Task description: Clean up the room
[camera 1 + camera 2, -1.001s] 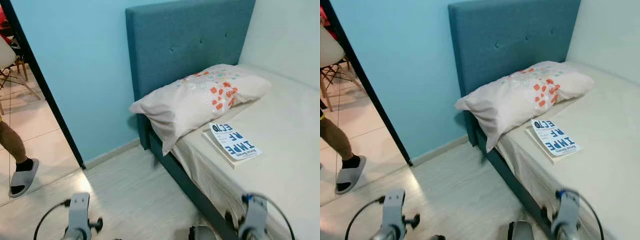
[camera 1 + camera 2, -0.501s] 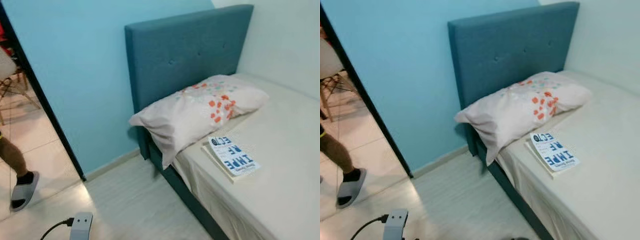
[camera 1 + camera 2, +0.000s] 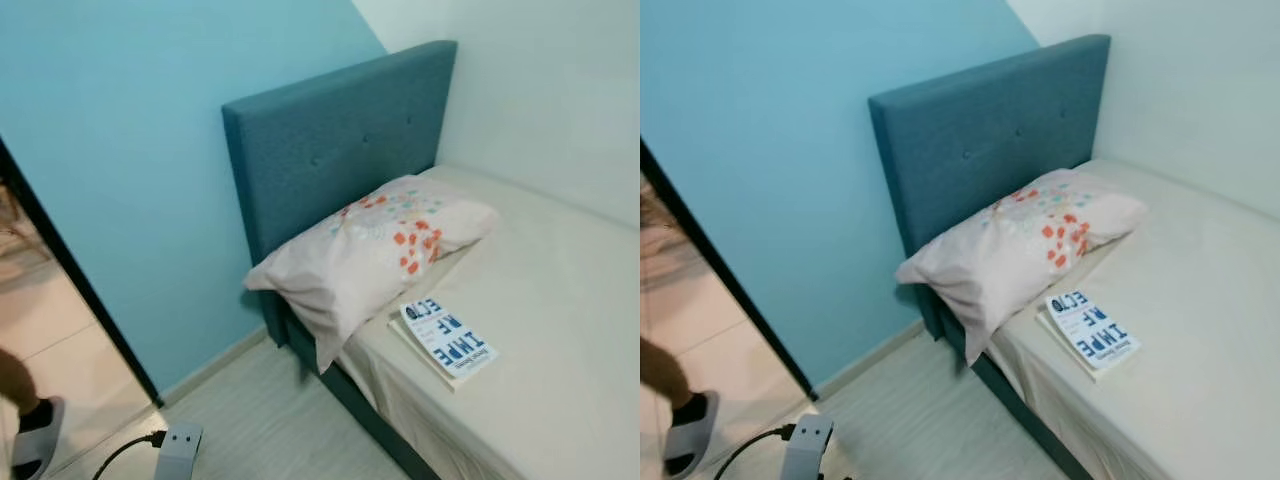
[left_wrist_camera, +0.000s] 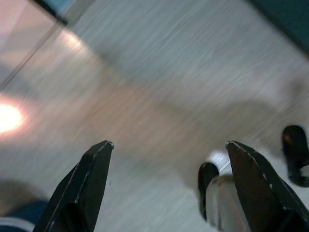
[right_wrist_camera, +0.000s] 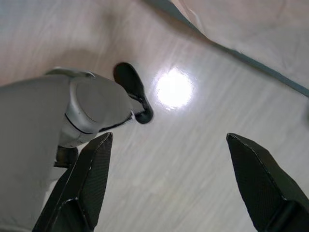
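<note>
Left end effector [image 4: 169, 150]: two black fingers spread wide apart, nothing between them; it hangs high over the pale wood-look floor [image 4: 159, 72], pointing down at it. The picture is blurred.
Right end effector [image 5: 166, 145]: fingers likewise wide apart and holding nothing, aimed at the floor beside the bed's long edge; a bright glare spot lies on the boards ahead of it, and a silver part of the robot's body [image 5: 53, 121] sits close beside one finger.
Left arm: its silver wrist block [image 3: 178, 448] with a black cable shows at the bottom of the head views, over the floor near the doorway.
Book [image 3: 448, 340]: the likely thing to tidy; a white cover with large blue letters, lying flat on the bed near its long floor-side edge, just beside the pillow's lower end. It is well apart from both end effectors, which are high above the floor.
Pillow [image 3: 370, 250]: white with orange and teal spots, at the head end of the bed, leaning on the headboard, one corner drooping over the bed's edge.
Bed [image 3: 560, 330]: cream sheet, teal frame, tufted teal headboard [image 3: 330, 150] against the blue wall.
Doorway: at the robot's left, a person's foot in a grey slipper [image 3: 685, 440] on the tiles beyond the dark door frame.
</note>
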